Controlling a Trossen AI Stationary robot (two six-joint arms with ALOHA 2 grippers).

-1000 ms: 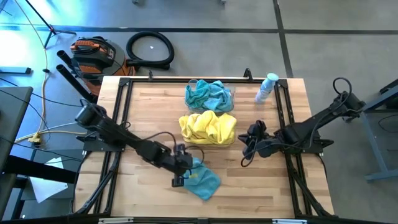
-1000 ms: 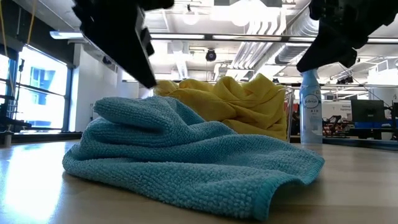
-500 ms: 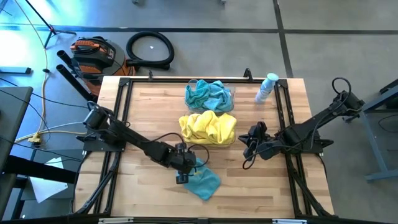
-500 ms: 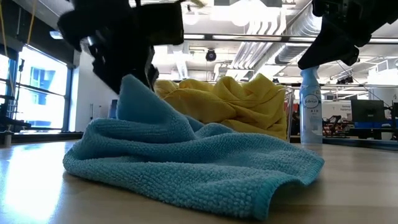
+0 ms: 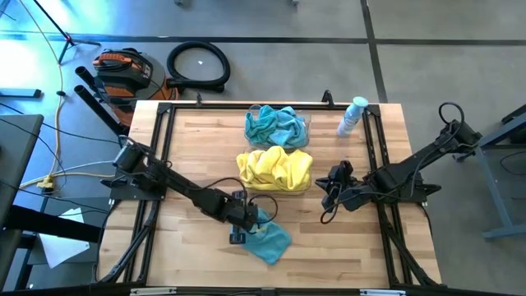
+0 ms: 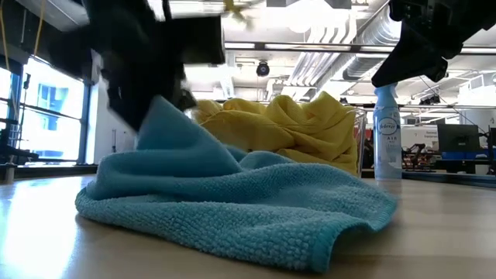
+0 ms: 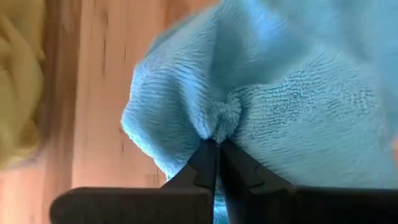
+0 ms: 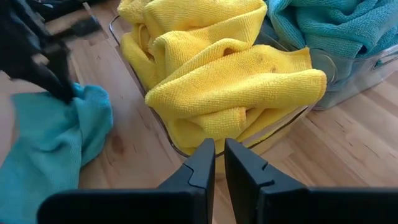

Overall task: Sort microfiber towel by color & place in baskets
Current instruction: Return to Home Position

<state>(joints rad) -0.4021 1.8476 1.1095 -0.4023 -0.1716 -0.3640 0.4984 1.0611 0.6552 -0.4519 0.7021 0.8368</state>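
A loose teal-blue towel [image 5: 269, 238] lies on the table near its near edge, and its peak [image 6: 167, 120] is drawn up. My left gripper [image 5: 245, 224] is shut on it. One clear basket [image 8: 163, 124] holds yellow towels [image 5: 275, 168]. The basket behind it [image 8: 348, 81] holds teal towels [image 5: 277, 125]. My right gripper [image 5: 329, 193] hovers shut and empty just right of the yellow basket. My left gripper pinches a puckered fold [image 7: 225, 117] in the left part of the teal towel between its two fingertips [image 7: 205, 155]. It comes from above, slanting from the table's left. The pinched cloth rises into a peak, and the rest of the towel [image 6: 248, 217] lies on the table.
A spray bottle with a blue cap [image 5: 352, 115] stands at the far right of the table, also seen in the low view [image 6: 386, 132]. Bare wood lies left of the baskets and along the near edge. Black frame rails run down both sides of the table.
My left gripper has come down onto the teal towel and taken hold of it. The cloth under it has been drawn up from a flat fold into a peak. The towel's outer edge has slid slightly toward the gripper. The right arm has kept still.
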